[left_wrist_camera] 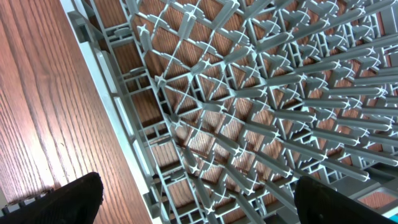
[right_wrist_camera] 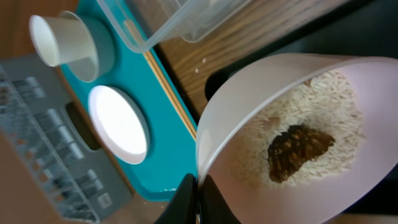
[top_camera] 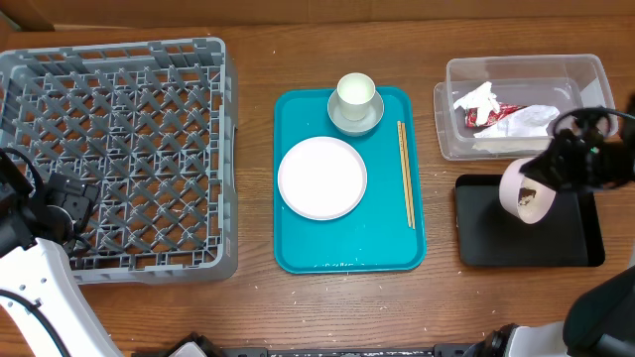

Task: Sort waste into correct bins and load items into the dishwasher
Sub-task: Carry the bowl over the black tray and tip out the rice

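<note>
My right pincer (top_camera: 548,177) is clenched on the rim of a pale bowl (top_camera: 526,190), its two fingers pinching the edge with the wall between them, as the right wrist view shows. The bowl hangs tipped on its side, mouth turned away from the table's middle, with rice (right_wrist_camera: 323,112) clinging to the inside and a brown lump of food (right_wrist_camera: 298,152) on top of it. Directly below the pincer and bowl lies the black bin (top_camera: 531,238). Just beyond the pincer, toward the table's far edge, stands a clear container (top_camera: 516,69) holding crumpled wrappers (top_camera: 506,114). To the pincer's left lies a teal tray (top_camera: 347,253) carrying a white plate (top_camera: 321,178), a cup (top_camera: 355,91) standing in a small green dish (top_camera: 355,117), and a pair of chopsticks (top_camera: 406,174) along the tray's nearer side. My left pincer (top_camera: 60,203) is released, fingers spread wide, and hovers over the near left corner of the grey dish rack (top_camera: 119,149), whose lattice fills the view under it.
</note>
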`<act>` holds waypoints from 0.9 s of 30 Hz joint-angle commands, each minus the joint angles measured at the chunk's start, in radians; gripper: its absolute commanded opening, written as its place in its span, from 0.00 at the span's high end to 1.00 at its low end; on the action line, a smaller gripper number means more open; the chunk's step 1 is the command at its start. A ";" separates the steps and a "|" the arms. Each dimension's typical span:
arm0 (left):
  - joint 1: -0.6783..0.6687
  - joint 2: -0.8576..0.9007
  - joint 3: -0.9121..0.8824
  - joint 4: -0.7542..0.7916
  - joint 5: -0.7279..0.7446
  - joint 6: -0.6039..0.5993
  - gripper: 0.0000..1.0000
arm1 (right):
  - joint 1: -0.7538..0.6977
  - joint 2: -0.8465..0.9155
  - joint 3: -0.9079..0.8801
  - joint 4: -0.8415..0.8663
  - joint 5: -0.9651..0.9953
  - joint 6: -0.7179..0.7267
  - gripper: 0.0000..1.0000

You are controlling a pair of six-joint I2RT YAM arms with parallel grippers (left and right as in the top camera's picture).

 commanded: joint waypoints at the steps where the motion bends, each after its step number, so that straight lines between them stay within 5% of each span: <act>1: 0.004 -0.013 0.022 0.000 0.002 -0.006 0.00 | -0.098 0.009 -0.074 0.049 -0.223 -0.133 0.96; 11: 0.003 -0.013 0.022 0.000 0.002 -0.006 0.00 | -0.206 0.070 -0.176 0.097 -0.431 -0.209 0.96; 18: 0.004 -0.013 0.022 0.000 0.002 -0.006 0.00 | -0.206 0.151 -0.176 0.075 -0.436 -0.220 0.96; 21: 0.004 -0.013 0.021 0.000 0.002 -0.006 0.00 | -0.209 0.176 -0.176 0.042 -0.412 -0.333 0.96; 27: 0.004 -0.013 0.021 0.000 0.002 -0.006 0.00 | -0.219 0.182 -0.176 0.011 -0.429 -0.278 0.96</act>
